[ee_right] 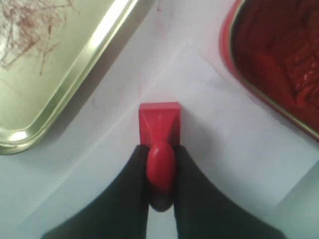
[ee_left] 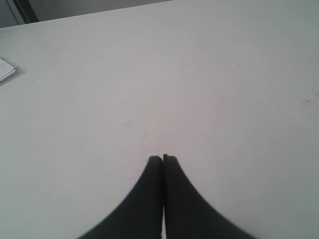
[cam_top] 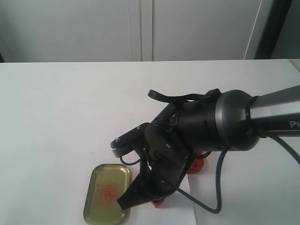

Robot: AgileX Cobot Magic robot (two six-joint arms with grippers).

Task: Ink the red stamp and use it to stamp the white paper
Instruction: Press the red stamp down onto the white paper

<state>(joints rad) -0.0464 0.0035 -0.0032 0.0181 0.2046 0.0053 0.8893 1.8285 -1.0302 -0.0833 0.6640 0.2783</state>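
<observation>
**Supervisor:** State of each claw?

**Operator:** My right gripper [ee_right: 160,152] is clenched on the knob handle of the red stamp [ee_right: 158,122], one finger on each side of the knob. My left gripper [ee_left: 163,159] has its fingers pressed together with nothing between them, above bare tabletop [ee_left: 199,74]

**Supervisor:** Where does the stamp lie from the claw, and how does its long axis run?

**Operator:** It lies directly ahead of the right fingertips. Its long axis is in line with my fingers: knob toward the wrist, square base away from it, pointing down at the white paper [ee_right: 214,129]. In the exterior view the gripper slants down toward the near edge of the tabletop, about midway along it, but I judge the axis nearly plumb. The base sits within the sheet's border. I cannot tell whether its face touches

**Supervisor:** Surroundings?

**Operator:** The gold lid [ee_right: 75,84] lies just beside the sheet, toward the near left corner. The red ink tin [ee_right: 228,45] lies just beyond the sheet's far side, farther from the near edge

**Supervisor:** What does the coming move turn on?

**Operator:** On that axis. Only the right arm is placed to act. A clean print probably needs the face flat on the sheet and pressure along the axis. The face is hidden, so I cannot confirm it is inked
</observation>
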